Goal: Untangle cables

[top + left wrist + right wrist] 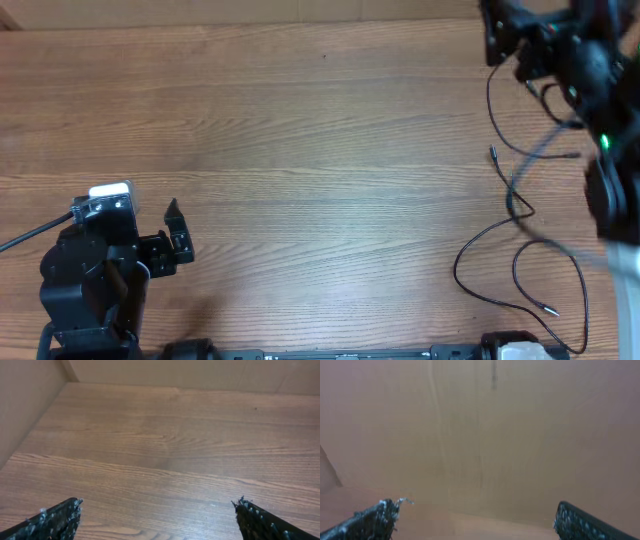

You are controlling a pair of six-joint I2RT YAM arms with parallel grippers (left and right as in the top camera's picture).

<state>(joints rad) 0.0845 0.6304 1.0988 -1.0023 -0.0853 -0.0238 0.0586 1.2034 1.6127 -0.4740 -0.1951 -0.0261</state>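
The thin black cables lie on the right side of the wooden table in the overhead view, looping and crossing, with small plug ends at several spots. My right gripper is at the far right back corner, above the cables' upper end; its wrist view shows open, empty jaws facing a blurred tan wall. My left gripper sits at the near left, far from the cables. Its jaws are open over bare wood.
A tan wall borders the table's left side and back edge. The right arm's thicker black cables hang along the right edge. The arm bases stand at the front edge.
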